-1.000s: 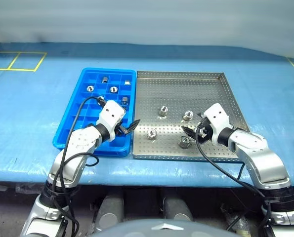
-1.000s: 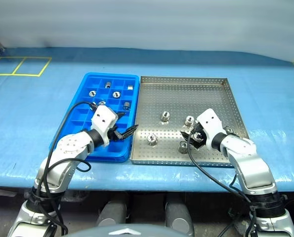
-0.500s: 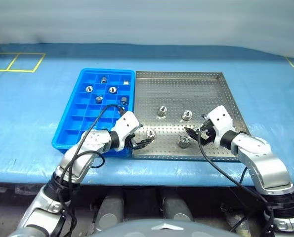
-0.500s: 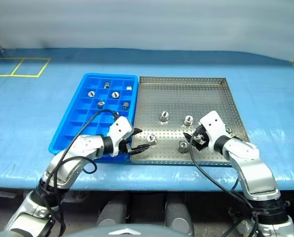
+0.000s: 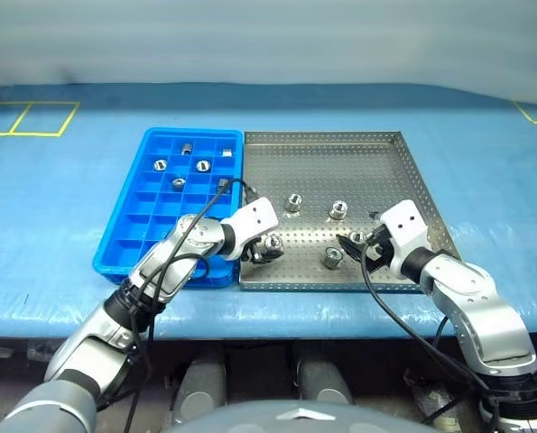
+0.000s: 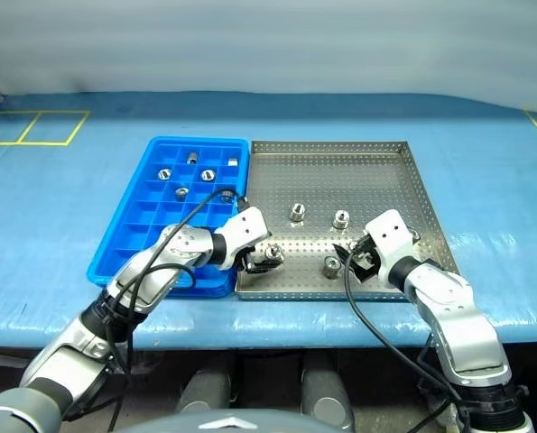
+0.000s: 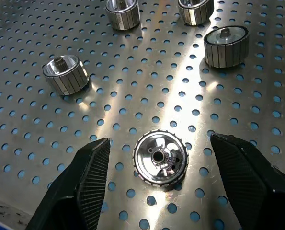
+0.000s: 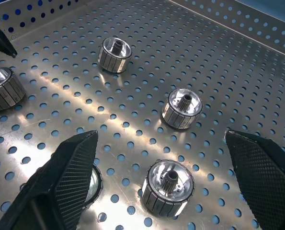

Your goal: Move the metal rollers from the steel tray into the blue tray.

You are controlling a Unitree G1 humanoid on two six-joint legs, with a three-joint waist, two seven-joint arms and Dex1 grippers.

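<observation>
The steel tray [image 5: 340, 167] lies right of the blue tray [image 5: 151, 207] on a blue-covered table. Several metal rollers [image 5: 292, 202] stand in the steel tray, and several more sit in the blue tray's far compartments [image 5: 202, 165]. My left gripper [image 5: 268, 249] is open, low over the steel tray's near left part. In the left wrist view its fingers [image 7: 85, 187] straddle one roller [image 7: 160, 159] without touching it. My right gripper [image 5: 353, 242] hangs open over the tray's near right, with a roller [image 8: 168, 187] below the gap between its fingers [image 8: 61, 187].
The two trays touch side by side near the table's front edge. Yellow tape lines [image 5: 24, 117] mark the table at the far left. Black cables loop from both wrists. Open blue table surface lies beyond and beside the trays.
My left gripper has swung right, from the blue tray's near corner onto the steel tray, and sunk around a roller. The right gripper has stayed put, open.
</observation>
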